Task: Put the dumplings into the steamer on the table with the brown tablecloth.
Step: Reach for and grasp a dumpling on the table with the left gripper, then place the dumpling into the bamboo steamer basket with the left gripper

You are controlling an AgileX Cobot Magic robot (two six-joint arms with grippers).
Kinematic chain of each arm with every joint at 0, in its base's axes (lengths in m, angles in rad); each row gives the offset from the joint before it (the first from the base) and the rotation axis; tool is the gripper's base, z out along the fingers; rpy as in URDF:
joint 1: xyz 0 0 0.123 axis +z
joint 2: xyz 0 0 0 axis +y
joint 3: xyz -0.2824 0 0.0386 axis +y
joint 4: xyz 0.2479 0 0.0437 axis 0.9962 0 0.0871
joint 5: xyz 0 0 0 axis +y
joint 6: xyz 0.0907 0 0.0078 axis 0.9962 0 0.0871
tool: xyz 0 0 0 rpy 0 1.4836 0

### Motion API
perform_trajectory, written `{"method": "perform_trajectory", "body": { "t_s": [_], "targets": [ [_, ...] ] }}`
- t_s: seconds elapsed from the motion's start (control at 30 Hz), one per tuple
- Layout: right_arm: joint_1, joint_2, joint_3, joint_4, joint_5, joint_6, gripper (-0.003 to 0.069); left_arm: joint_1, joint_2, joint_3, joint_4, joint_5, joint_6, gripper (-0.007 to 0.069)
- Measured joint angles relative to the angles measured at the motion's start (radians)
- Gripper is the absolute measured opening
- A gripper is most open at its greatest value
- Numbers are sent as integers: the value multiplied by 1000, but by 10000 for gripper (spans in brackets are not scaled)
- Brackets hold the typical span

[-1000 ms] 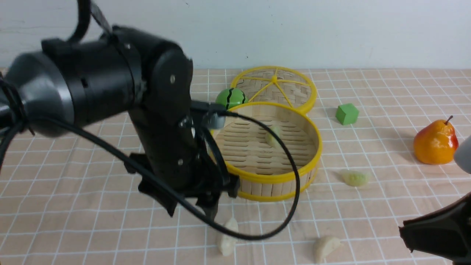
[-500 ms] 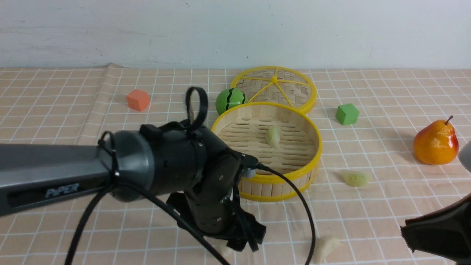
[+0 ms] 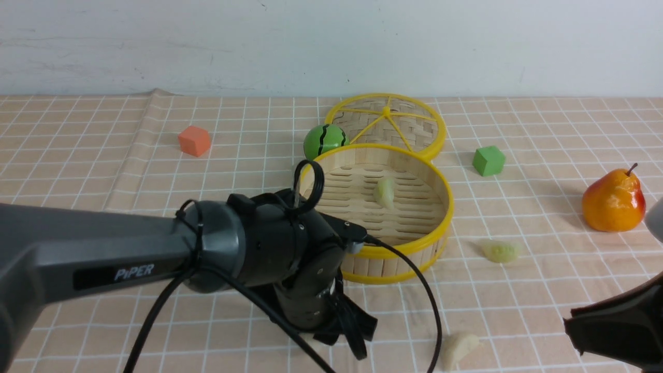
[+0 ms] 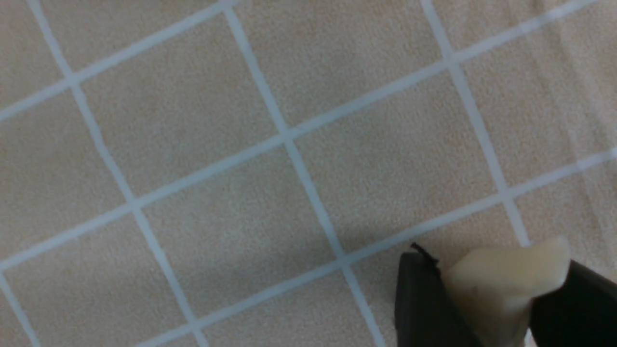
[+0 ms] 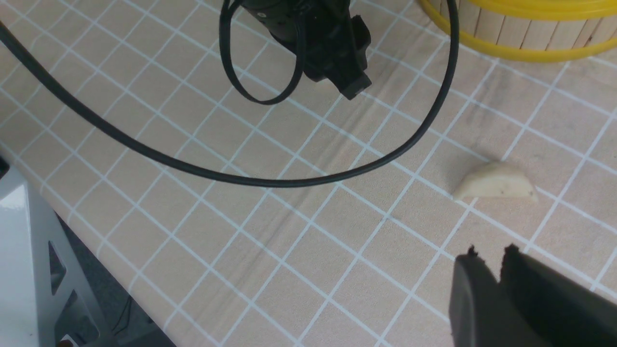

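- The cream dumpling I am working on sits close to the near edge of the table, about midway along it and just in front of the steamer. A second ago it lay bare on the cloth while my arm was above it; now it is gripped.
- My left gripper has come down and closed. In the left wrist view its two dark fingers press against opposite sides of the dumpling, right down at the brown tablecloth. I cannot tell whether the dumpling has left the cloth yet.
- From the front, the arm's wrist hides this dumpling completely.
- I judge the grasp made. What is left for this piece is a lift, then a short carry toward the far edge and over the yellow rim.
- Inside the steamer one pale green dumpling lies on the slats, where it was before.
- Two more wait on the cloth: a green dumpling between the steamer and the right edge, and a second cream dumpling by the near edge, toward the near right corner.
- My right gripper hangs at the near right corner, fingers together on nothing, and has not moved.
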Motion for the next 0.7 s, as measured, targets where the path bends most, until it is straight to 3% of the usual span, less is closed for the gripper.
{"method": "perform_trajectory", "body": {
  "t_s": [0.27,0.4,0.7],
  "targets": [
    [0,0,0,0,0,0,87,0,-24,-100,-32,149,37,244],
    [0,0,0,0,0,0,87,7,-43,-273,-31,240,75,244],
    [0,0,0,0,0,0,96,83,107,-710,-58,282,124,244]
  ]
}}
